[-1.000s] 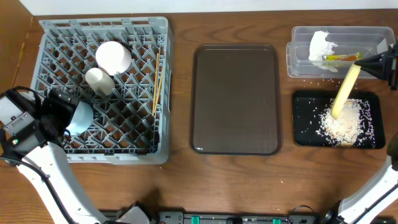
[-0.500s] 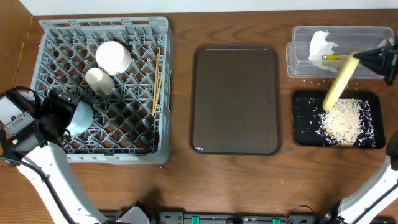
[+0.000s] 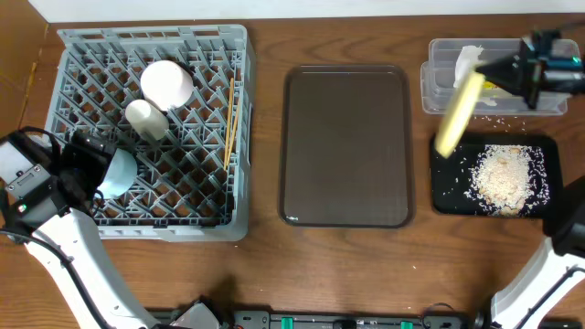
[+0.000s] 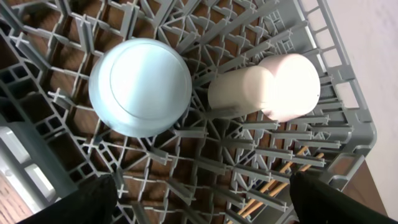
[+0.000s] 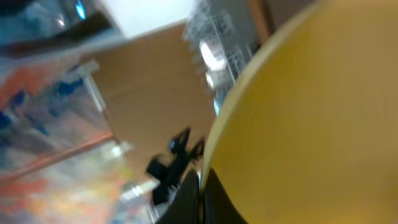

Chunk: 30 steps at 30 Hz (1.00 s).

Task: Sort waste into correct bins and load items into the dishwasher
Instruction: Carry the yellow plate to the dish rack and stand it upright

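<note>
Over the right end of the table, the overhead view showed the right gripper (image 3: 492, 75) clenched on the far rim of the pale yellow plate (image 3: 455, 117). The plate slanted edge-on from the fingertips toward the near left, above the left ends of the clear tub (image 3: 426, 91) and the black tray (image 3: 448, 199). The right wrist view, badly blurred, gave the plate's yellow face and dark fingertips on both sides of its edge. The tub held the crumpled napkin (image 3: 468, 62). Rice crumbs (image 3: 501, 178) lay heaped in the black tray, with a few scattered between the two bins. Left of the brown serving tray (image 3: 345, 146), the dish rack (image 3: 151, 228) held the white bowl (image 3: 166, 82), white cup (image 3: 146, 117) and chopsticks (image 3: 231, 119). Only the left wrist view showed the left gripper (image 4: 202, 186) released, its fingers wide apart and empty, with the upturned light blue bowl (image 4: 140, 87) seated in the rack beyond them.
</note>
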Each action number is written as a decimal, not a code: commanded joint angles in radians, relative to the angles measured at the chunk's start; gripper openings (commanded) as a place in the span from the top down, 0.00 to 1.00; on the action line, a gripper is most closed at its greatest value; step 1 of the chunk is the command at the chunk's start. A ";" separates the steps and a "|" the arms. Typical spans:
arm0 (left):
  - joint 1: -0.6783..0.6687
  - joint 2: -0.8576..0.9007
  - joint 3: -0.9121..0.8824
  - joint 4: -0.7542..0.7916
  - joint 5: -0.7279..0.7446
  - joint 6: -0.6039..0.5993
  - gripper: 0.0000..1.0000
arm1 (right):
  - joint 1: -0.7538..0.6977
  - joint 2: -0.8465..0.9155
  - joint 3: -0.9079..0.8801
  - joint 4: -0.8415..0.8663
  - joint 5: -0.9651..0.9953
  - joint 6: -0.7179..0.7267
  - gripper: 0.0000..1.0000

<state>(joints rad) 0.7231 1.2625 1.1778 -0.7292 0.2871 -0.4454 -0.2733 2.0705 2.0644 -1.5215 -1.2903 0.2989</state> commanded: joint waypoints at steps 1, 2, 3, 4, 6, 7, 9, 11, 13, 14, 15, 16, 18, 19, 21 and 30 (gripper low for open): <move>0.000 0.006 0.002 0.000 0.008 0.002 0.10 | 0.129 -0.043 0.002 0.269 -0.026 0.250 0.98; 0.000 0.006 0.002 0.000 0.008 0.002 0.10 | 0.163 -0.043 0.002 0.366 0.027 0.324 0.98; 0.000 0.006 0.002 0.000 0.008 0.002 0.10 | 0.209 -0.043 0.002 0.463 0.086 0.386 0.98; 0.000 0.006 0.002 0.000 0.008 0.002 0.10 | 0.247 -0.043 0.002 0.537 0.127 0.431 0.99; 0.000 0.005 0.002 0.000 0.008 0.002 0.10 | 0.331 -0.043 0.002 0.702 0.182 0.486 0.98; 0.000 0.006 0.002 0.000 0.008 0.002 0.10 | 0.376 -0.042 0.002 0.787 0.209 0.503 0.98; 0.000 0.005 0.002 0.000 0.008 0.002 0.10 | 0.450 -0.039 0.002 0.895 0.284 0.548 0.98; 0.000 0.005 0.002 0.000 0.008 0.002 0.10 | 0.513 -0.031 0.002 0.950 0.378 0.632 0.98; 0.000 0.006 0.002 0.000 0.008 0.002 0.10 | 0.574 -0.011 0.002 1.080 0.406 0.655 0.98; 0.000 0.006 0.002 0.000 0.008 0.002 0.10 | 0.610 0.005 0.002 1.174 0.403 0.655 0.98; 0.000 0.006 0.002 0.000 0.008 0.002 0.10 | 0.638 0.020 0.002 1.247 0.403 0.655 0.99; 0.000 0.006 0.002 0.000 0.008 0.002 0.10 | 0.674 0.043 0.002 1.348 0.404 0.649 0.99; 0.000 0.006 0.002 0.000 0.008 0.002 0.10 | 0.721 0.082 0.002 1.495 0.408 0.647 0.99; 0.000 0.006 0.002 0.000 0.008 0.002 0.10 | 0.737 0.100 0.002 1.547 0.413 0.647 0.99; 0.000 0.006 0.002 0.000 0.008 0.002 0.10 | 0.782 0.153 0.002 1.646 0.434 0.647 0.99; 0.000 0.006 0.002 0.000 0.008 0.002 0.10 | 0.896 0.327 0.003 1.712 0.455 0.700 0.99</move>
<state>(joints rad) 0.7231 1.2625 1.1778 -0.7292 0.2897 -0.4454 0.5941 2.3528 2.0617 0.1825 -0.8551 0.9478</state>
